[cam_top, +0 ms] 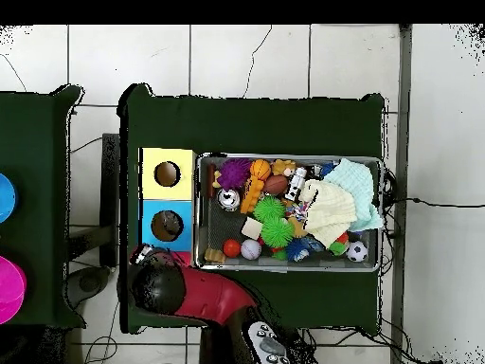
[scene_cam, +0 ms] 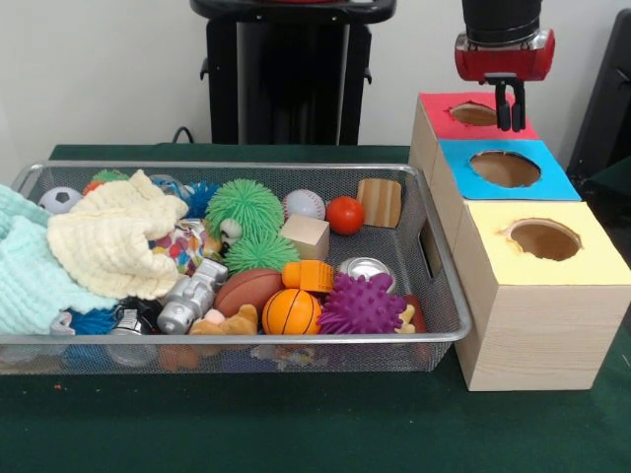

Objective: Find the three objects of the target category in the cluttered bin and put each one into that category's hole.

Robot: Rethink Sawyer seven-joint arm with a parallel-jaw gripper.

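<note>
My gripper [scene_cam: 510, 110] hangs just right of the hole in the red-topped box [scene_cam: 441, 108] at the far right, its fingers close together with nothing between them. In the overhead view the arm [cam_top: 180, 292] covers that box and hides the gripper. The wire bin [scene_cam: 442, 296] holds a jumble: an orange basketball [scene_cam: 291, 311], a brown football [scene_cam: 248, 289], a red ball [scene_cam: 345, 215], a baseball [scene_cam: 304, 204], a soccer ball [scene_cam: 60, 200], two green spiky balls [scene_cam: 244, 205], a purple spiky ball [scene_cam: 362, 304] and two wooden blocks [scene_cam: 305, 236].
The blue-topped box [scene_cam: 557, 182] and yellow-topped box [scene_cam: 601, 258] stand in a row right of the bin, each with a round hole. A yellow cloth [scene_cam: 113, 236] and a mint cloth [scene_cam: 30, 276] cover the bin's left end. A silver toy [scene_cam: 192, 296] and a can [scene_cam: 367, 268] lie among the balls.
</note>
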